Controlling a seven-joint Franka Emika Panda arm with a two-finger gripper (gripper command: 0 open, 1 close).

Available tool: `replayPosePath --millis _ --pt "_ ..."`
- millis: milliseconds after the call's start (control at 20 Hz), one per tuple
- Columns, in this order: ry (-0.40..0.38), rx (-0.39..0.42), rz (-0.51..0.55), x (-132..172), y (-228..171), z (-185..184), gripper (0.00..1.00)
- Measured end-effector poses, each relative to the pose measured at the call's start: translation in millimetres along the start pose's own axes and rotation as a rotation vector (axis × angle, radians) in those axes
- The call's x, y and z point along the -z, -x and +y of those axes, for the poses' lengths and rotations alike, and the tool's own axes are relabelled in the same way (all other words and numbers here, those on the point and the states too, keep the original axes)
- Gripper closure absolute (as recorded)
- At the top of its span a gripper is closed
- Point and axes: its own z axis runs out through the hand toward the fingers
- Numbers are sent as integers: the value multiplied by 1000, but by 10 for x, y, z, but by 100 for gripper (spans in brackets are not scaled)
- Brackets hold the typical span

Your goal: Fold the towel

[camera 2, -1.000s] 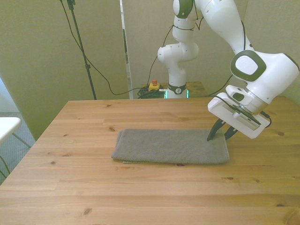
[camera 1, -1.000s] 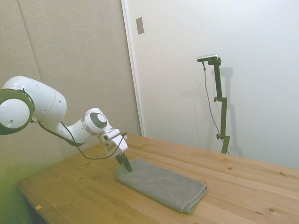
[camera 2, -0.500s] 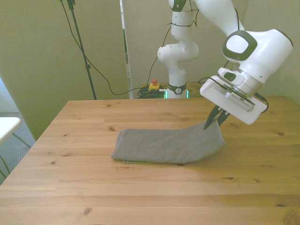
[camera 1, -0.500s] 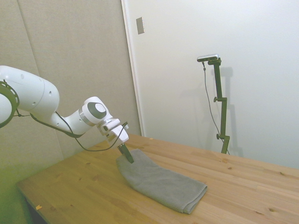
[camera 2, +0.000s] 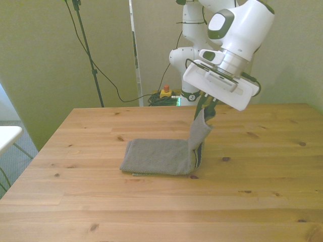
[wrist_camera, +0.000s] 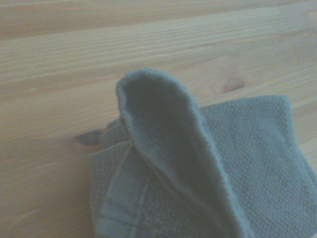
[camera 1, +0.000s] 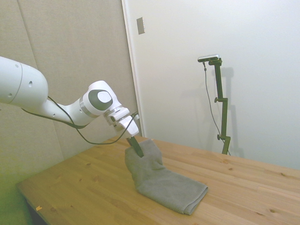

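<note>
The grey towel [camera 2: 159, 156] lies on the wooden table [camera 2: 101, 201], with one end pulled up into a standing flap [camera 2: 200, 132]. My gripper [camera 2: 206, 112] is shut on the top edge of that raised end, well above the tabletop. In the side view the gripper [camera 1: 138, 149] holds the lifted end while the rest of the towel [camera 1: 173, 190] stays flat. The wrist view shows the raised fold [wrist_camera: 163, 144] curling over the flat part of the towel [wrist_camera: 257, 163].
Cables and a yellow box with a red button [camera 2: 165, 92] sit behind the table's far edge. A white object [camera 2: 7, 135] pokes in at the front view's left, off the table.
The gripper has risen and moved toward the front view's left, carrying the towel's end from flat on the table up into a standing flap over the rest.
</note>
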Motion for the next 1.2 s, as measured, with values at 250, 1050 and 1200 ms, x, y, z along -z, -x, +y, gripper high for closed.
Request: replayPosePath --millis 250,1050,1200 --pt "-8 -43 -22 -91 -410 277 100" --pt "-189 -123 -187 -1156 -1233 927 0" --pt "-225 -105 -234 -1291 -1274 1001 0"
